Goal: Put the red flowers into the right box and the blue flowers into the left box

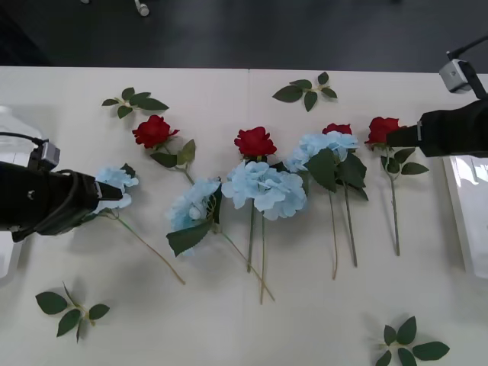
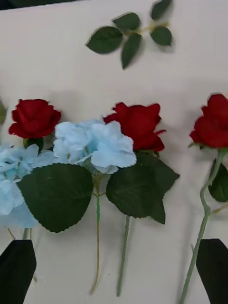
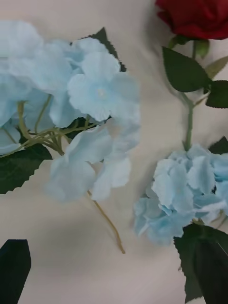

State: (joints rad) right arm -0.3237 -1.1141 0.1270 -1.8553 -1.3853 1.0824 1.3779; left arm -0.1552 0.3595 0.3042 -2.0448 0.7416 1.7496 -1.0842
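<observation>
Cream tabletop (image 1: 229, 320) carries everything. Black left gripper (image 1: 114, 192), fingers spread wide, hovers at the leftmost fluffy pale-blue artificial flower cluster (image 1: 116, 181). Black right gripper (image 1: 393, 137), also wide, hovers by the rightmost small red artificial rose (image 1: 380, 130). White shallow boxes (image 1: 471, 213) sit at both table ends.

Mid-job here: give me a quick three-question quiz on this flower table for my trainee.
1. True or false: every red flower already lies in the right box.
2. Which flower is the left hand closest to? A) a blue flower B) a red flower C) a loose leaf sprig
3. Fill in: the right hand hovers at the rightmost ____ flower.

Key: 1 false, all four still lie on the table. 2 A. 3 red.
</observation>
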